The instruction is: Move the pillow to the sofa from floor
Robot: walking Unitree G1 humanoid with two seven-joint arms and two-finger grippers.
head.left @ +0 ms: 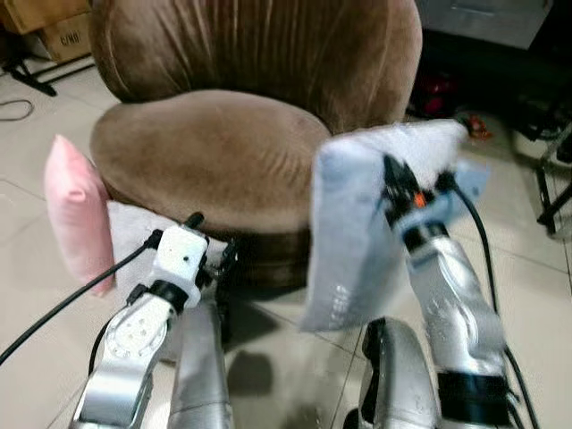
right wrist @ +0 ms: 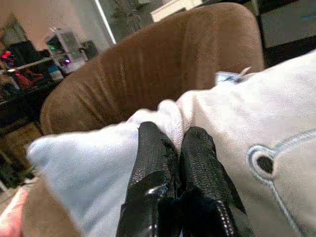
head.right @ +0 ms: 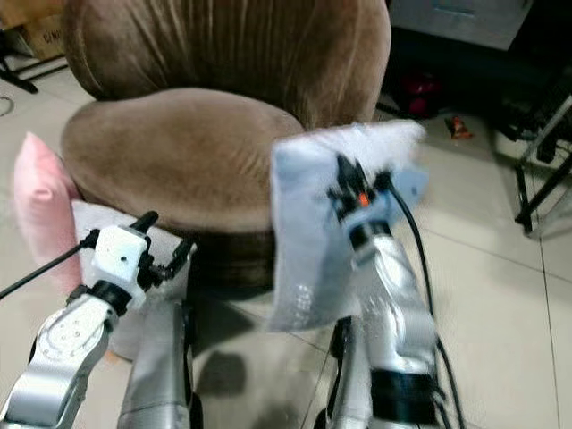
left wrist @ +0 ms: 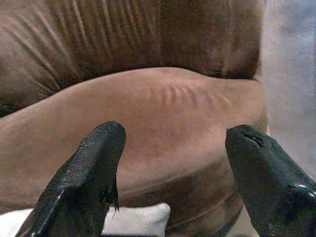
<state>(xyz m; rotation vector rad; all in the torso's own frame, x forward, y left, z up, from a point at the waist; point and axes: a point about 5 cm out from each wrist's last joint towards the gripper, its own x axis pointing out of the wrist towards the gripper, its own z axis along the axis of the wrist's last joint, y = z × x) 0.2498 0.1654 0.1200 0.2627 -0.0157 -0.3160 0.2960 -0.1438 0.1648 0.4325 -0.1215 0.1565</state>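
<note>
A pale blue and white pillow (head.left: 353, 223) hangs in the air at the right front of the round brown sofa (head.left: 214, 152). My right gripper (right wrist: 174, 148) is shut on the pillow's upper edge (right wrist: 163, 116), its fingers pinching the fabric. My left gripper (left wrist: 173, 158) is open, low at the front left of the sofa, with nothing between its fingers (left wrist: 94, 163); it faces the seat cushion (left wrist: 148, 123). A pink pillow (head.left: 76, 210) and a white pillow (head.left: 134, 232) lean against the sofa's left side on the floor.
Cardboard boxes (head.left: 54, 27) stand at the back left. Dark furniture and a metal stand (head.left: 550, 179) are at the right. Tiled floor (head.left: 527, 268) lies to the right of the sofa. Black cables trail from both arms.
</note>
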